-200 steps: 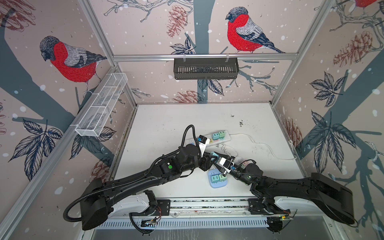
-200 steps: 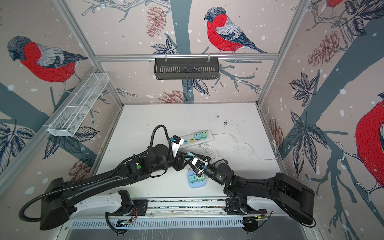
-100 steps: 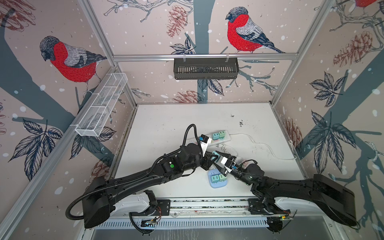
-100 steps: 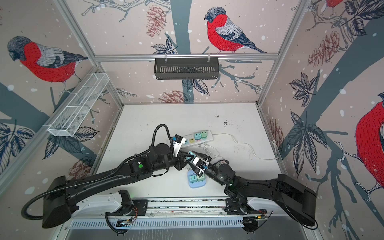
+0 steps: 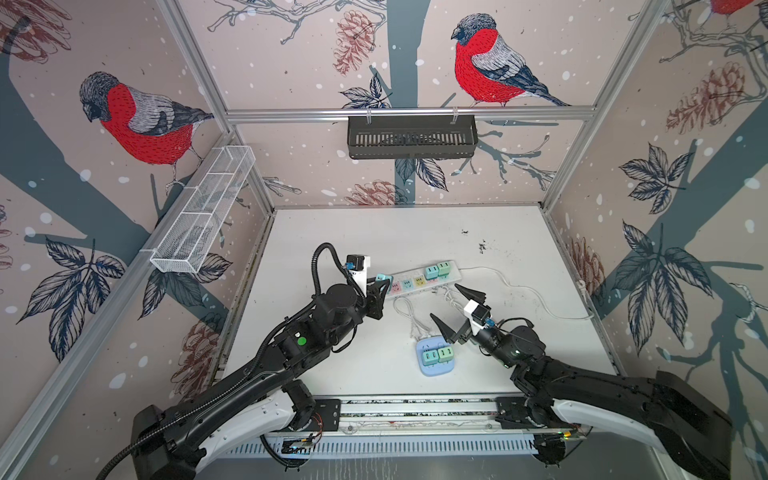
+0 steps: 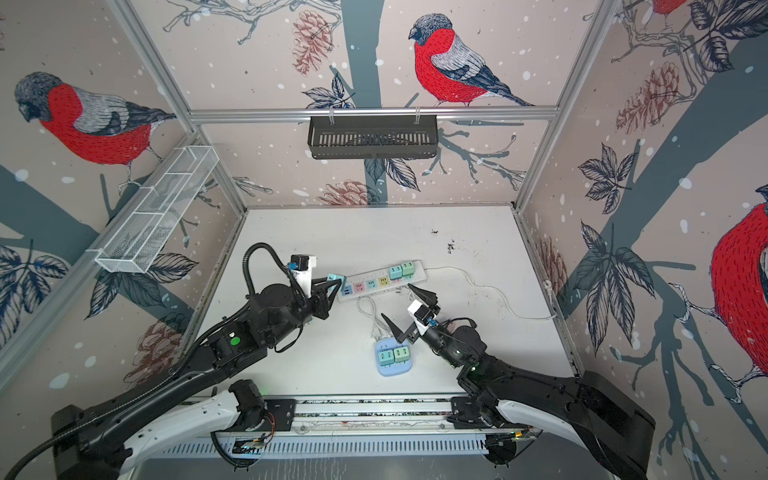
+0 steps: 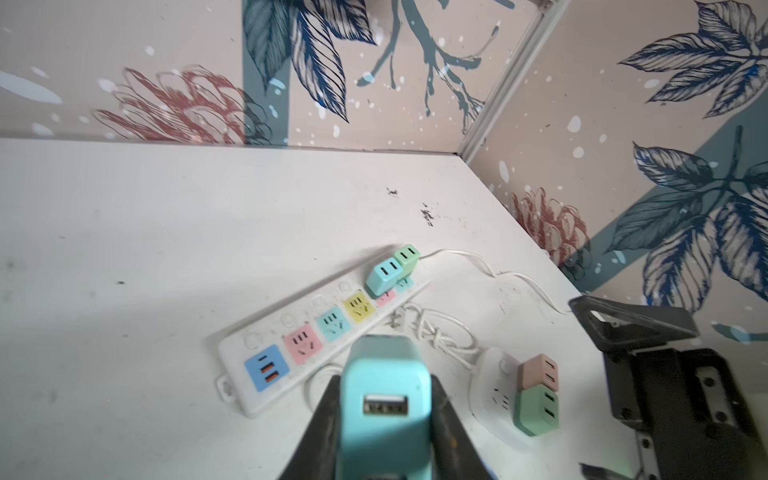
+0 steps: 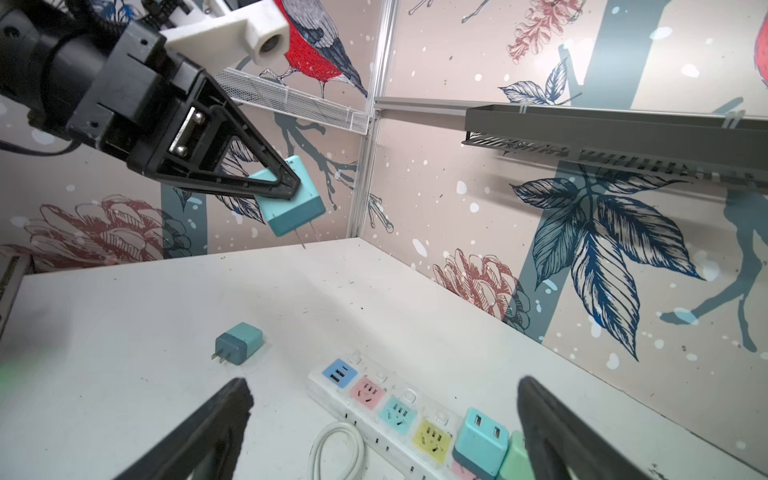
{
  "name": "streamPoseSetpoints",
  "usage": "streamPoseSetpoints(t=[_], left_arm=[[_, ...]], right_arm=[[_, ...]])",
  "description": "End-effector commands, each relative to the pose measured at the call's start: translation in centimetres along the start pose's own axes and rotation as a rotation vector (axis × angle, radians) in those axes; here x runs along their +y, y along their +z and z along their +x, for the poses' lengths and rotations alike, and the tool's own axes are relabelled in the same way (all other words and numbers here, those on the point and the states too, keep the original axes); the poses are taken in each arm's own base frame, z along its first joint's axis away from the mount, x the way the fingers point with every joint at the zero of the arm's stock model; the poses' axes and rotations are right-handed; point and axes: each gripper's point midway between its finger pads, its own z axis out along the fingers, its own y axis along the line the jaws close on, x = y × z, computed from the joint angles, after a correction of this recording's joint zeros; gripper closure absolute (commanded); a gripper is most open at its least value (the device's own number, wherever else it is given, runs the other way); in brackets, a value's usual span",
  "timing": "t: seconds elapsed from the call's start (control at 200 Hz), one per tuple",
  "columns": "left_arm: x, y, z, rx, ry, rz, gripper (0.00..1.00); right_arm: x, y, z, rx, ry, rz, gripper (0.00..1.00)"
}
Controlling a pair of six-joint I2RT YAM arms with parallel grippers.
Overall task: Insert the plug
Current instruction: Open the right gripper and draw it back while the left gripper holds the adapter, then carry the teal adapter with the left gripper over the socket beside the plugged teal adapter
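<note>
The plug, a light blue cube with a USB port on its top face, is held in the left gripper. The gripper's two black fingers press on opposite sides of it. The plug hangs in the air, a little tilted, with its two metal prongs pointing down to the surface. In both top views it stands over the blue end of the power strip. The right wrist view shows that it is clearly above the strip and does not touch it.

The power strip is white and lies flat on the surface. After the blue USB block come a pink socket, a blue-green socket and a yellow socket, all free. At the other end of the strip a blue-green plug and a green plug sit side by side. From this end a white cable goes away over the surface.

The right gripper is spread wide and holds nothing. It hovers beside the long side of the strip, over a coiled white cord. Beyond the cord from the strip lies a small pale blue socket base with two plugs in it. A darker plug lies on its side on the surface near the blue end of the strip, apart from it.
</note>
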Motion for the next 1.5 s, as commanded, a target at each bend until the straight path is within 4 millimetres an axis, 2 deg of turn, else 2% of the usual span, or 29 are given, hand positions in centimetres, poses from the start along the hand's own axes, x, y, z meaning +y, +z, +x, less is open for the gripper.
streamPoseSetpoints(t=[0.0,0.065,0.185,0.27,0.425,0.565,0.871,1.006,1.206,1.351,1.496], left_arm=[[1.3,-0.7,-1.0,-0.068,0.081,-0.060,1.00],[1.2,-0.8,-0.9,-0.074,0.127,-0.049,1.00],[-0.2,-0.3,0.5,-0.042,0.271,0.042,1.00],[0.0,0.3,0.9,-0.031,0.331,0.026,1.00],[0.2,1.8,1.6,0.004,0.441,-0.004,1.00],[-0.2,3.3,2.3,0.042,0.512,0.007,1.00],[-1.1,4.9,3.9,0.035,0.692,0.069,1.00],[-2.3,5.3,5.3,0.048,0.783,0.161,1.00],[-2.9,6.1,6.3,0.034,0.871,0.225,1.00],[-1.9,7.9,6.4,0.106,0.821,0.307,1.00],[-0.4,9.6,6.7,0.131,0.823,0.279,1.00]], right_arm=[[-2.1,-0.8,-0.2,-0.009,0.069,0.107,0.00],[-2.9,-1.3,-0.2,-0.012,0.090,0.144,0.00],[-4.3,-1.7,0.0,-0.005,0.129,0.200,0.00],[-6.1,-2.2,0.6,0.017,0.159,0.292,0.00],[-9.9,-2.3,3.3,0.170,0.207,0.460,0.00],[-12.5,-3.3,5.1,0.209,0.244,0.567,0.00],[-17.5,-7.9,7.3,0.195,0.356,0.857,0.00],[-18.7,-8.8,8.1,0.219,0.401,0.908,0.00],[-19.1,-8.8,8.8,0.220,0.434,0.885,0.00],[-19.3,-8.1,9.5,0.259,0.444,0.875,0.00],[-19.3,-8.0,9.4,0.258,0.445,0.877,0.00]])
